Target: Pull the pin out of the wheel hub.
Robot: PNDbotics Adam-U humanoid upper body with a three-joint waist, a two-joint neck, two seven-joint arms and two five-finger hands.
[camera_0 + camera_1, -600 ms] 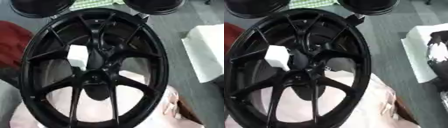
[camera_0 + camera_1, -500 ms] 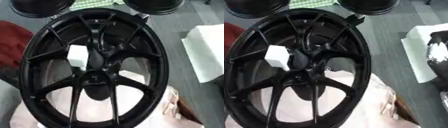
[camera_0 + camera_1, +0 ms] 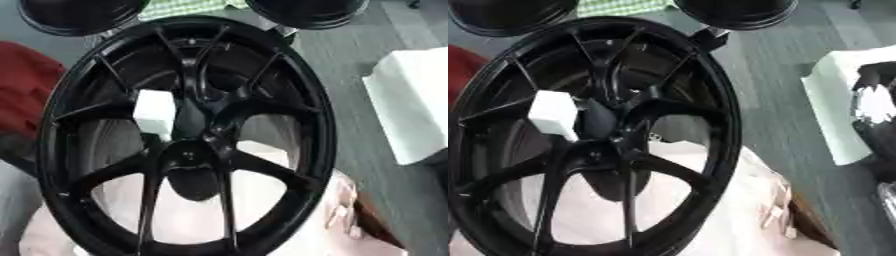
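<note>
Grey floor (image 3: 350, 65) stretches off to the right. A white block (image 3: 411, 110) sits there, and red cloth (image 3: 22, 90) lies at the left. Green checked fabric (image 3: 188, 7) shows at the far edge.

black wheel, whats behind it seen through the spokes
Through the spokes of the black wheel a pale pink cloth shows below, grey floor higher up. A white block sits by the hub; anything behind it is covered.

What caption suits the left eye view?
Black spoked wheel fills the view, a white block beside its hub; no robot hand visible.
</note>
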